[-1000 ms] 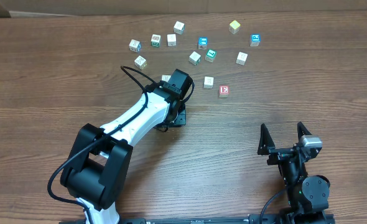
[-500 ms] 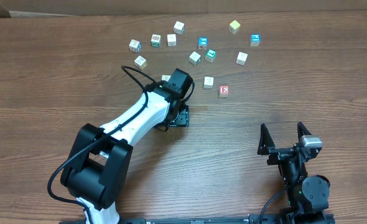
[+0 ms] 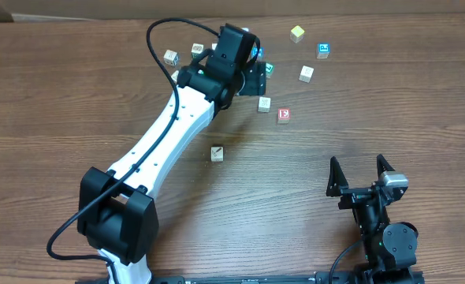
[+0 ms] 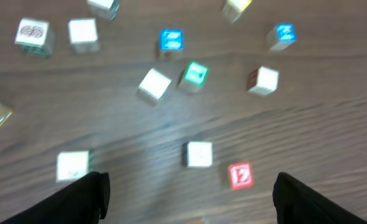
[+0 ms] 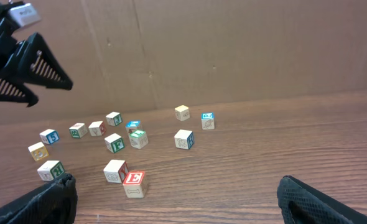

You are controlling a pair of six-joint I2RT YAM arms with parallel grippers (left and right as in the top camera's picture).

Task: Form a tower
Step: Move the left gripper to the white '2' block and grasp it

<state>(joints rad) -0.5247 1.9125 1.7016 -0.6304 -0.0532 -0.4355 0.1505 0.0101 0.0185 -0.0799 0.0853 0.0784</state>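
No tower is in view; only loose single cubes show. One pale cube (image 3: 217, 152) lies alone mid-table. My left gripper (image 3: 254, 76) hangs over the cube cluster at the back, open and empty. In the left wrist view its gripper (image 4: 190, 205) spans bare wood, with a white cube (image 4: 199, 154) and a red-faced cube (image 4: 240, 175) just ahead and a teal-green cube (image 4: 195, 73) further on. My right gripper (image 3: 360, 170) rests open and empty near the front right; in its own view the gripper (image 5: 177, 199) faces the red E cube (image 5: 134, 180).
Several more cubes are scattered along the back: a yellow one (image 3: 297, 33), a blue one (image 3: 323, 50), a white one (image 3: 306, 73). A cardboard wall (image 5: 233, 50) runs behind the table.
My left gripper opened, left a pale cube mid-table and swung away to the far cluster of cubes. The right arm has not moved.
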